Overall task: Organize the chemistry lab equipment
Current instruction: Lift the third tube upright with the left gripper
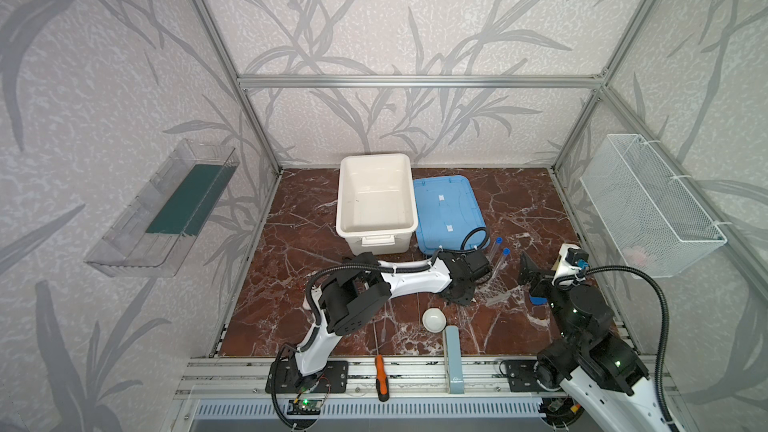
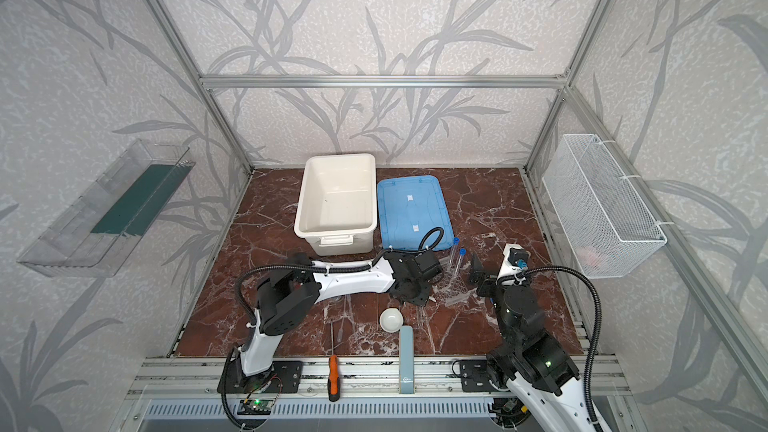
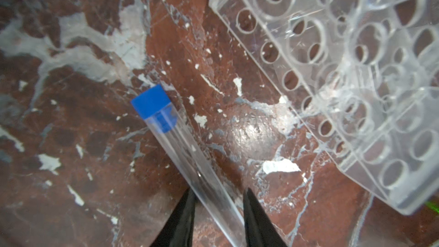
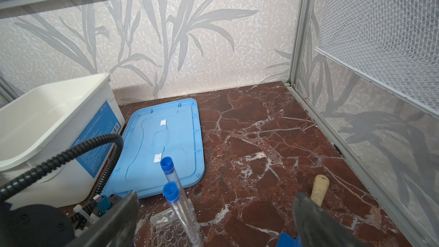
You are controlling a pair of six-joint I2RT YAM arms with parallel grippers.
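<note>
Red-brown veined marble tabletop [image 1: 519, 209]. Left gripper [image 3: 218, 191]: black tapered fingers [image 3: 183, 222] straddle clear blue-capped tube [image 3: 180, 153] lying flat beside clear holed rack [image 3: 332, 91]; clamping unclear. Right gripper [image 4: 217, 197] spread wide, empty.

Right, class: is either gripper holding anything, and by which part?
Nothing gripped yet. The left gripper straddles a blue-capped tube along its clear body, away from the cap; the right gripper is empty.

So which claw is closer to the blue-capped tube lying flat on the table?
Left. The left gripper straddles the lying tube, one finger on each side; the right gripper hangs open beyond the tube rack.
</note>
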